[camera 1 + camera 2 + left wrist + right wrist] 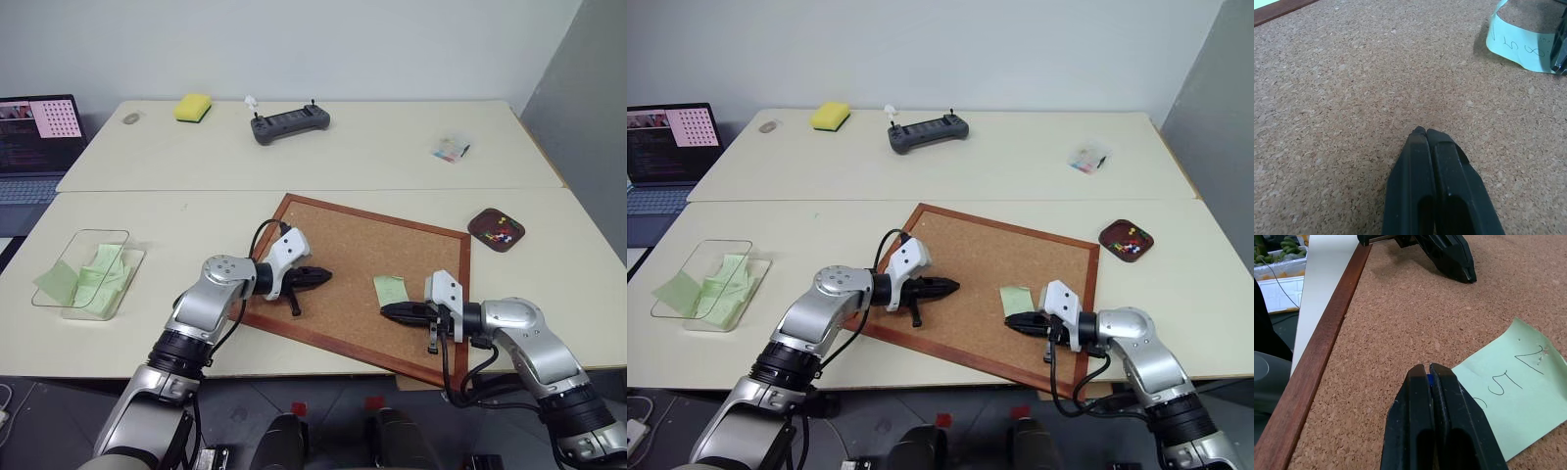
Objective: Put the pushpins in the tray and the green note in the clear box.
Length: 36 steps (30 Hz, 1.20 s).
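Note:
The green note [391,289] lies flat on the corkboard [362,240], with handwriting on it [1518,396]. My right gripper [1427,366] rests at the note's near edge, shut, and a speck of blue [1428,378] shows between its fingers: a blue pushpin. My left gripper [328,276] hovers over bare cork to the note's left, shut on nothing [1421,131]. On the table right of the board sits the dark brown tray [480,227], holding small coloured bits. Far left stands the clear box [122,257] with green slips inside.
On the far table are a yellow sponge [193,108], a grey controller [290,124] and a small clear packet [451,149]. A laptop [34,137] stands at the far left. The corkboard's raised wooden frame [1327,347] runs beside my right gripper.

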### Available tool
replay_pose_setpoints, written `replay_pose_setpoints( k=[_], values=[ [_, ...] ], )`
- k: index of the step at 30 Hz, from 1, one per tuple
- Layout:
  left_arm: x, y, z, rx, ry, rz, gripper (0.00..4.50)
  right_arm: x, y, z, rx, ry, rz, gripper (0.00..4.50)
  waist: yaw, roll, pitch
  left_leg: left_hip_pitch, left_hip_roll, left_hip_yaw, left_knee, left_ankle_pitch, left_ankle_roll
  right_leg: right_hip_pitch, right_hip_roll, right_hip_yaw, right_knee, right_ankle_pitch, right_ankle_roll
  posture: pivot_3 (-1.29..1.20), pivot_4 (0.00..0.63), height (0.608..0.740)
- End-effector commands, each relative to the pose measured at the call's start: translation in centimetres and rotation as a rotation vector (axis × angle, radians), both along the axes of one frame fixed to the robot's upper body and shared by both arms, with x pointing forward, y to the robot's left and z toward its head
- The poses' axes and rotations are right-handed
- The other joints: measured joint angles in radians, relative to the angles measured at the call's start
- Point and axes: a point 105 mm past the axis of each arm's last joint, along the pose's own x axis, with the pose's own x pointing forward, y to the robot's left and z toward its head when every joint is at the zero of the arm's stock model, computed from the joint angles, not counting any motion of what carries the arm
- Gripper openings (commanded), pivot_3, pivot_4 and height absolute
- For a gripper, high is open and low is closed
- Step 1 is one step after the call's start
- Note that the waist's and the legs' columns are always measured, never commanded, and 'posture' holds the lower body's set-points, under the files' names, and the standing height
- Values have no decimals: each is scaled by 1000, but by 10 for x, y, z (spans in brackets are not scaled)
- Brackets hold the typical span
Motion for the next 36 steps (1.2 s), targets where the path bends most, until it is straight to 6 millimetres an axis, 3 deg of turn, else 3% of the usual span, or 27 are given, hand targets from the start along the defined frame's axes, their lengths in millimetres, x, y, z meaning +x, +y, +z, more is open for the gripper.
replay_pose_setpoints(
  k=[1, 9, 12, 16, 21, 26, 30, 36],
  values=[
    [-7, 0, -13, 24, 46, -13, 0, 1, 3, 56, 63, -155, 35, 57, -1, 0, 0, 0, 0, -1, 0, 0, 0, 0, 0, 0, 0, 0, 0, 0, 150, 740],
    [-6, -3, -14, 21, 40, -19, 0, 2, 7, 74, 60, -191, 41, 57, 0, 0, 0, 0, 0, -1, 0, 0, 0, 1, 0, -1, 0, 0, 0, 0, 150, 740],
    [-4, -5, -6, -14, 25, -26, 0, 7, 3, 76, 66, -195, 7, 57, 0, 0, 0, 0, 0, -1, 0, 0, 0, 1, 0, -1, 0, 0, 0, 0, 150, 740],
    [-2, -6, 7, -74, 27, -26, 556, 11, -4, 78, 80, -192, -41, 0, 0, 0, 0, 0, 0, -1, 0, 0, 0, 1, 0, -1, 0, 0, 0, 0, 150, 740],
    [-2, -4, 6, -62, 25, -26, 1514, 20, -18, 82, 118, -175, -145, 0, 1, 0, 0, -1, 0, -1, 0, 0, 0, 0, 0, -1, 0, 0, 0, 0, 150, 740],
    [1, -2, 2, -27, 1, -10, 2356, 56, -58, 89, 164, -172, -448, 0, 1, 0, 0, 0, 0, -1, 0, 0, 0, 0, 0, 0, 0, 0, 0, 0, 150, 740],
    [1, -3, 0, -6, -19, -30, 2356, 92, -112, 86, 151, -168, -779, 0, 0, 0, 0, 0, 0, 1, 0, 0, 0, 0, 0, 1, 1, 0, 0, 0, 150, 740],
    [-1, -8, -2, -11, -11, -46, 2356, 127, -165, 81, 146, -130, -1060, 0, -2, 0, 0, 0, 0, 4, 0, 0, 0, -1, 0, 1, 1, 0, 0, 0, 150, 740]
  ],
)
